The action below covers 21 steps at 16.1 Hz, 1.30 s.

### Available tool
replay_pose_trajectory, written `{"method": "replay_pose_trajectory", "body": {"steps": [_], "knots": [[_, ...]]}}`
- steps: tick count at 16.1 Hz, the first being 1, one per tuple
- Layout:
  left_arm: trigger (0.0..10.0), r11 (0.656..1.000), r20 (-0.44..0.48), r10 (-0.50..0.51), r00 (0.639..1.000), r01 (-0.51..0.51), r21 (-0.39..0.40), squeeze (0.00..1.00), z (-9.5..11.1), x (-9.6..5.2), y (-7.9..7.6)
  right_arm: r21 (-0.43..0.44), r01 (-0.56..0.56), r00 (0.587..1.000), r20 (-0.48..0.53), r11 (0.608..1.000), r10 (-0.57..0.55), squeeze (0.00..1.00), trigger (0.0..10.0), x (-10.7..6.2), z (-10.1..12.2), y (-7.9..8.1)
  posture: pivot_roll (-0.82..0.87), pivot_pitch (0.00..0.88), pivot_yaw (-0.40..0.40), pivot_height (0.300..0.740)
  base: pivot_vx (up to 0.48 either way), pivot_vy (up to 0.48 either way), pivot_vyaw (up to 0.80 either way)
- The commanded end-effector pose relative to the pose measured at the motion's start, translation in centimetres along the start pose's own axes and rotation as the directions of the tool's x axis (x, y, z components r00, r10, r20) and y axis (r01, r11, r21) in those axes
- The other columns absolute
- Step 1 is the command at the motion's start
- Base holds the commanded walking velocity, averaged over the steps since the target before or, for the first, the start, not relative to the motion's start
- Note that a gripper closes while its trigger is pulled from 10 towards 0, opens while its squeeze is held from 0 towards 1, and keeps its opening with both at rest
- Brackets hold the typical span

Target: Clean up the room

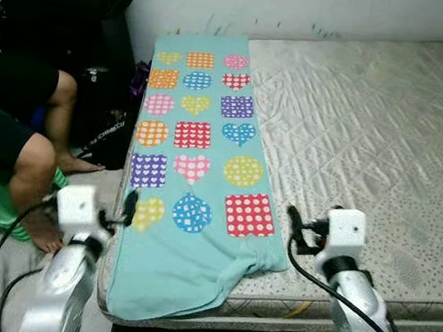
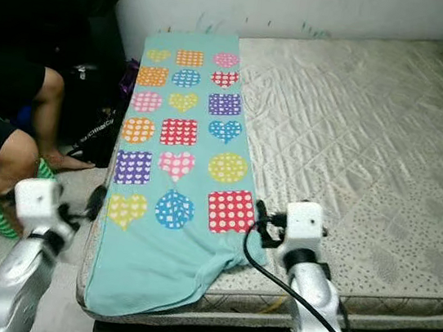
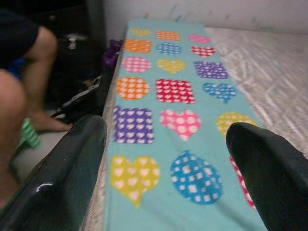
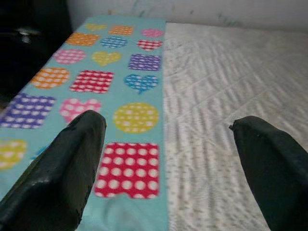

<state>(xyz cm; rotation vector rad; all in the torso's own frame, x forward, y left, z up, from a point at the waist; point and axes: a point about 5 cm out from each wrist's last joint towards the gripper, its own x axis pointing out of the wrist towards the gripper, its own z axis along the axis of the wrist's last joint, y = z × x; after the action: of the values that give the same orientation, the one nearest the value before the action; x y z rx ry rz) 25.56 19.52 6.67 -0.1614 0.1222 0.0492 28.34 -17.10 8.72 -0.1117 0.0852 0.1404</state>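
Blanket (image 1: 193,162) lies lengthwise along the mattress's (image 1: 373,146) left edge.

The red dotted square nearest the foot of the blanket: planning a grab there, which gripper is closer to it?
Right. The right gripper hovers open just beside the red square, at the blanket edge. The left gripper, also open, sits at the blanket's far side.

Teal patterned blanket (image 1: 192,170) lies flat, its near end seemingly overhanging the mattress (image 1: 373,146).

Even indoor light, dim left corner, wrist views perhaps slightly soft
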Motion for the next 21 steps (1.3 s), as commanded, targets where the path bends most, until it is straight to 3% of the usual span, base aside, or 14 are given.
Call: {"method": "replay_pose_trajectory", "body": {"steps": [1,4,5,7,10,13,15,17,21], "knots": [[10.0,1.000,0.012,0.009,1.000,-0.009,0.009,0.00,0.6,-0.6,0.5,0.019,-0.032,0.999,-0.015,0.999,0.032,0.00,10.0,0.2,0.0,0.6,-0.18,0.063,0.037,0.740,0.000,0.000,0.00],[10.0,0.999,-0.011,0.020,1.000,-0.019,0.038,0.00,0.5,-2.0,1.6,-0.047,-0.082,0.990,-0.121,0.996,0.076,0.00,10.0,-0.4,-0.9,0.9,-0.16,0.096,0.023,0.740,0.000,0.000,0.00],[10.0,0.999,-0.013,0.036,0.999,-0.035,0.042,0.00,0.4,-2.4,2.2,-0.056,-0.041,0.994,-0.104,0.998,0.035,0.00,10.0,-0.5,-0.7,0.2,-0.16,0.100,0.023,0.740,0.000,0.000,0.00],[10.0,0.998,0.005,0.043,0.999,-0.043,0.039,0.00,0.7,-2.4,2.3,-0.046,-0.006,0.995,-0.102,0.999,0.002,0.00,10.0,-0.8,-1.0,-0.7,-0.14,0.097,0.027,0.740,0.000,0.000,0.00],[10.0,0.994,0.004,0.042,0.999,-0.042,0.105,0.00,1.2,-1.9,2.4,-0.117,-0.041,0.972,-0.234,0.992,0.013,0.00,10.0,-1.4,-3.0,-1.1,-0.15,0.101,0.038,0.740,0.000,0.000,0.00],[10.0,0.991,0.004,0.027,1.000,-0.027,0.128,0.00,1.4,-1.5,2.1,-0.124,-0.045,0.973,-0.231,0.991,0.015,0.00,10.0,-1.4,-2.9,-1.1,-0.15,0.102,0.040,0.740,0.000,0.000,0.00],[10.0,0.979,0.000,0.017,1.000,-0.017,0.204,0.00,1.5,-1.3,1.8,-0.154,-0.017,0.966,-0.257,0.988,-0.024,0.00,10.0,-1.4,-3.2,-1.7,-0.15,0.113,0.035,0.740,0.000,0.000,0.00],[10.0,0.989,-0.032,0.048,0.998,-0.043,0.142,0.00,0.9,-1.6,2.6,-0.142,-0.019,0.958,-0.287,0.990,-0.022,0.00,10.0,-1.7,-3.8,-1.8,-0.15,0.116,0.035,0.740,0.000,0.000,0.00],[10.0,0.990,-0.030,0.058,0.998,-0.054,0.131,0.00,1.1,-1.7,2.8,-0.145,-0.017,0.946,-0.323,0.989,-0.031,0.00,10.0,-2.2,-4.4,-2.1,-0.15,0.118,0.036,0.740,0.000,0.000,0.00]]}}
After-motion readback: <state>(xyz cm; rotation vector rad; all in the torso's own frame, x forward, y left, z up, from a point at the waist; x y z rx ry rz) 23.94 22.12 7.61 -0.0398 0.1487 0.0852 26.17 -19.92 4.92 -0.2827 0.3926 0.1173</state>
